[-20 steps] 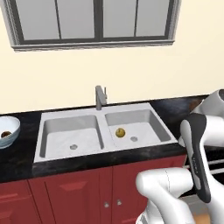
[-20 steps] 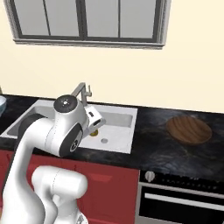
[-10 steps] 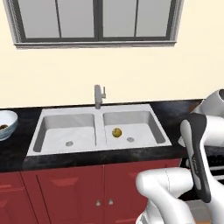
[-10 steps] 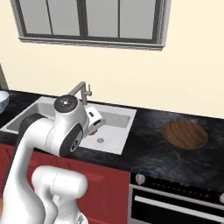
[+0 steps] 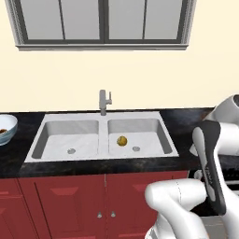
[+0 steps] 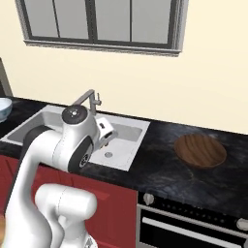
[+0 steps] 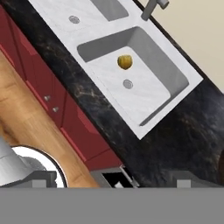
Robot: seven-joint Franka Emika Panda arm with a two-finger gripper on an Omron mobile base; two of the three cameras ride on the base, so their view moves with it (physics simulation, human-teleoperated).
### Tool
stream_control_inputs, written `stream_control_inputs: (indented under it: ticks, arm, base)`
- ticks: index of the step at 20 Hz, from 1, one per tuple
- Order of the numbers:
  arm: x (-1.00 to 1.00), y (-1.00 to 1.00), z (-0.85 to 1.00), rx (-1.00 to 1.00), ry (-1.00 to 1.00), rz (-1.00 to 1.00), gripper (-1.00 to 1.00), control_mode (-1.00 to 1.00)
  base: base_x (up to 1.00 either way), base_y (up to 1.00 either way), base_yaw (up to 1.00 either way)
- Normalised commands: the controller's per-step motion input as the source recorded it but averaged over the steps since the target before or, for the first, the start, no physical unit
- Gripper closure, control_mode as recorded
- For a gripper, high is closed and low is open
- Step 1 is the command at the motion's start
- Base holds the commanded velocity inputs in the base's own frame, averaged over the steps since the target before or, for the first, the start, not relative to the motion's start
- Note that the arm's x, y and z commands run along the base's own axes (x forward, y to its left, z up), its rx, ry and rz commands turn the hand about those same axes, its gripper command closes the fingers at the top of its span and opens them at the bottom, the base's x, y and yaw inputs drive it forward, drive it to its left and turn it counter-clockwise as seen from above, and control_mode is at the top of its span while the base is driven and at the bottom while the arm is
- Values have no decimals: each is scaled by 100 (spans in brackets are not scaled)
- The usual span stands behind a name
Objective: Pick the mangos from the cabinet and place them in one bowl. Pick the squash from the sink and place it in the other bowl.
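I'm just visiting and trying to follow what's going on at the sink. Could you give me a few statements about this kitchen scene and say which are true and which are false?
1. A small yellow squash lies in the right basin of the sink. True.
2. The squash sits on top of the drain. False: it lies beside the drain, apart from it.
3. The pincer is clamped on the squash. False: the squash lies free in the basin.
4. A brown wooden bowl stands on the black counter right of the sink. True.
5. The faucet stands behind the divider between the basins. True.
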Motion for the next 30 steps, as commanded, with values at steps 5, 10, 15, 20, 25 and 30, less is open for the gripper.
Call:
stream_control_inputs:
  ticks: [5,10,15,20,25,30]
  arm:
    - [65,13,-16,0,1,0,-100,-100]
    - [73,37,-27,0,2,-2,-100,-100]
    - [73,45,-31,2,7,-2,-100,-100]
    - [69,37,-32,6,7,-1,-100,-100]
    - [43,19,-26,12,9,0,-100,-100]
    - [12,0,-17,18,6,0,-100,-100]
  base:
    - [0,0,0]
    - [0,0,0]
    - [0,0,0]
    - [0,0,0]
    - [0,0,0]
    - [0,0,0]
